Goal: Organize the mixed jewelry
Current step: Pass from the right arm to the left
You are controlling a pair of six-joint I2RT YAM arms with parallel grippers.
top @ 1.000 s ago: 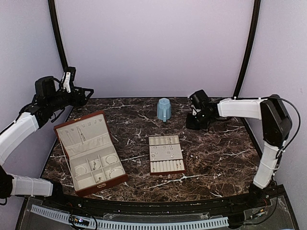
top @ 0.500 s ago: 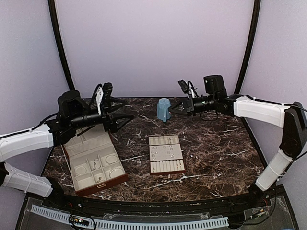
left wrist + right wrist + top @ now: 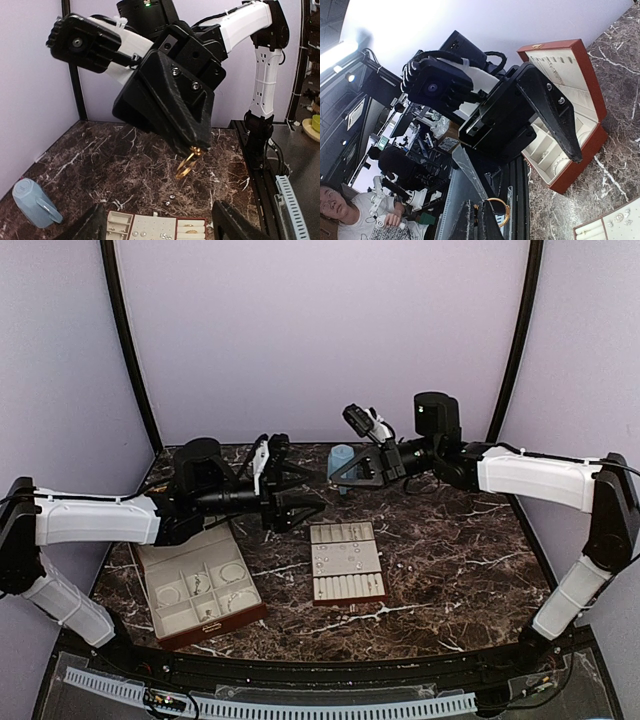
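We hold a gold hoop (image 3: 186, 165) in the air between our two arms
Our right gripper (image 3: 197, 143) is clenched on the hoop at its tips, well above the table (image 3: 450, 570). Our left gripper (image 3: 297, 499) faces it, jaws spread wide and grasping nothing. Other small pieces (image 3: 342, 558) lie in the tray (image 3: 330, 533) and in the box (image 3: 213, 626).

A thin gold hoop (image 3: 186, 165) hangs tilted from the pinched tips of the right tool (image 3: 198, 146), above the desk (image 3: 125, 165). Tiny silvery studs (image 3: 169, 199) lie loose on the marble. More small pieces (image 3: 340, 560) sit in the slotted tray (image 3: 350, 587), and pale rings (image 3: 233, 573) in the box (image 3: 212, 628).
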